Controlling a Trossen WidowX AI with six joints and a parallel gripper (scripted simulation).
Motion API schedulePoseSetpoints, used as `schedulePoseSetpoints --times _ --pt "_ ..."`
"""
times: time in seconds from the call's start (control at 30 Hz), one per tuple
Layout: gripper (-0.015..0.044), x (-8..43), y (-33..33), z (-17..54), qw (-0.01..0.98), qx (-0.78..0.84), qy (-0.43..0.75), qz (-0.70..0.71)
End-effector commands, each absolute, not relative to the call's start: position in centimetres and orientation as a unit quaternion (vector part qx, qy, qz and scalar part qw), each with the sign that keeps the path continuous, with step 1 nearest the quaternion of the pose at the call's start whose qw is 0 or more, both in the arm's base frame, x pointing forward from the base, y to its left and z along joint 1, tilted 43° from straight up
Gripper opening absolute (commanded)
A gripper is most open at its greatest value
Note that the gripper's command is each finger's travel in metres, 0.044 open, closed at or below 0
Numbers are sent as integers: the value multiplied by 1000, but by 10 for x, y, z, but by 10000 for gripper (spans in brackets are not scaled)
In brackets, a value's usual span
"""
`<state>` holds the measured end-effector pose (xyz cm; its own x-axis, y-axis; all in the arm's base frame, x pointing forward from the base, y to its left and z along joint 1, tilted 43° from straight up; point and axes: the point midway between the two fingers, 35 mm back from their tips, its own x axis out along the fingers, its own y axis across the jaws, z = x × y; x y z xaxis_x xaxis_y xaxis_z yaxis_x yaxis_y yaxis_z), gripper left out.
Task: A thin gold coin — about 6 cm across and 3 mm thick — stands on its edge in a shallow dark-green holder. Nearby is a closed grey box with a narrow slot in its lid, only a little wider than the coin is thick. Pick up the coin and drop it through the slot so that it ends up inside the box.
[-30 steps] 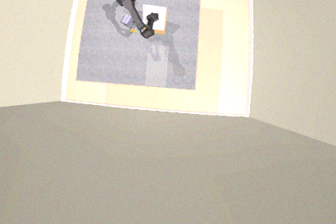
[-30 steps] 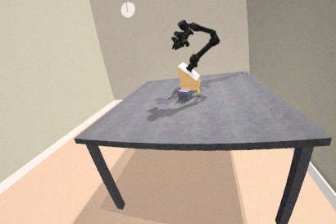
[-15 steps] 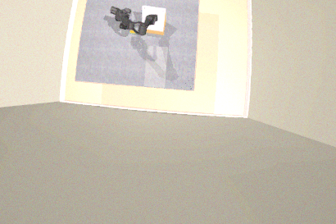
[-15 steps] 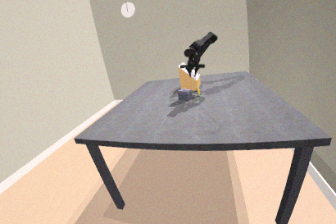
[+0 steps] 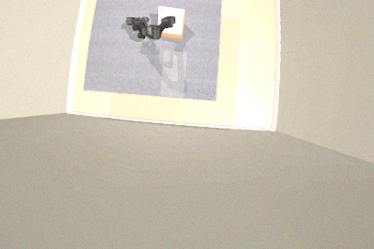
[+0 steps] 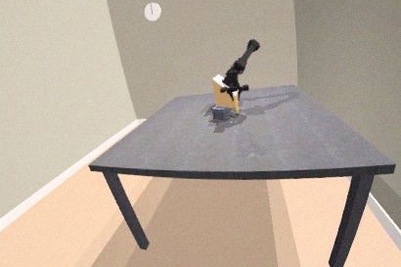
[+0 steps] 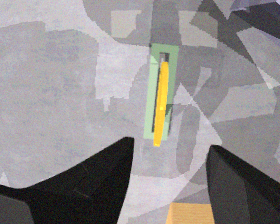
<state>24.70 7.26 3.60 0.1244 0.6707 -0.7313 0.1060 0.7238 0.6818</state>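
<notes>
A: Coin (image 7: 161, 102) status?

B: Upright on its edge in the green holder (image 7: 151, 97), on the table (image 7: 56, 85). From the wrist view it shows as a thin yellow sliver, edge-on, bright against the grey.

A: Fingers?

B: Partly open, nothing between them. They hang above the coin, one dark tip on either side of the view, coin ahead of the gap.

A: Step?

B: Approach, I judge. Pickup not yet made. Next move calls for centring the gap over the coin's flat faces, descending, then closing.

A: Box?

B: Small in the exterior view but plain to see, dark purple on the table.
</notes>
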Motion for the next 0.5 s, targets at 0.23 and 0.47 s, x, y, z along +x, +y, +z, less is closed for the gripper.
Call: schedulePoseSetpoints --times 0.23,0.47 --pt "161 250 90 24 682 313 627 207" --pt "161 253 97 15 682 312 628 207"
